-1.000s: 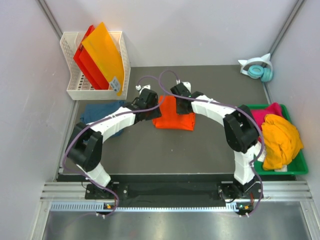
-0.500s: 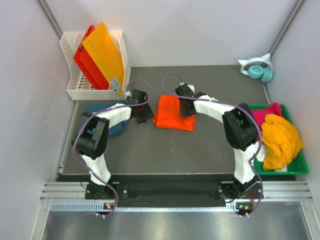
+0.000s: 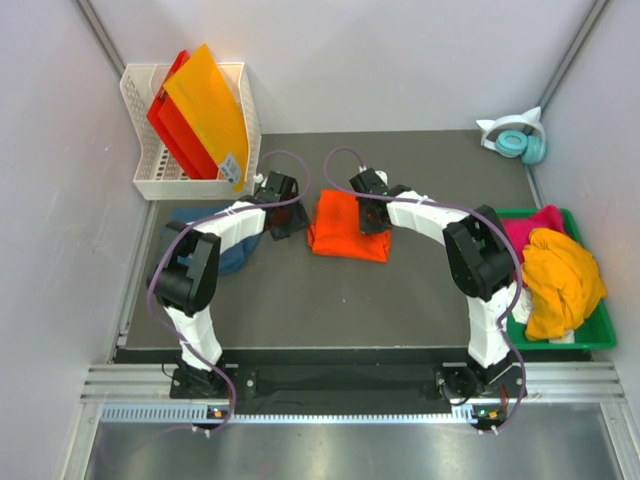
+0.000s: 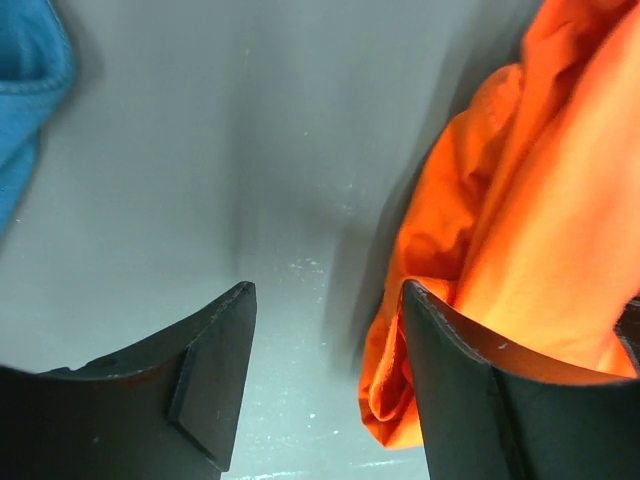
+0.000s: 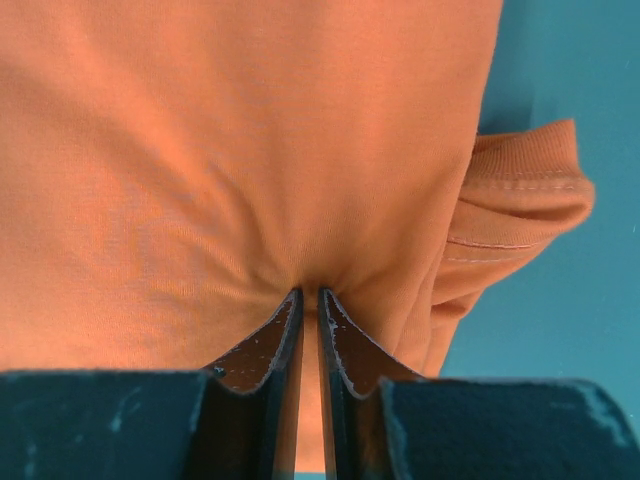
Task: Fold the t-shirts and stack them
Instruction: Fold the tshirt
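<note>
The bright orange folded cloth t-shirt (image 3: 345, 232) lies mid-bench, toward the far edge. The right jaws are clenched on a pinch of its cloth. The left jaws stand released, just beside its left edge. A one-sided pull would likely drag the fold askew.

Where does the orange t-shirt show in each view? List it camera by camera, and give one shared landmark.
Top external: the orange t-shirt lies folded in the middle of the table.
Left wrist: it runs down the right side, beside the open left gripper.
Right wrist: it fills most of the picture, pinched by the right gripper.
Shared landmark: bare table beside the shirt.
</note>
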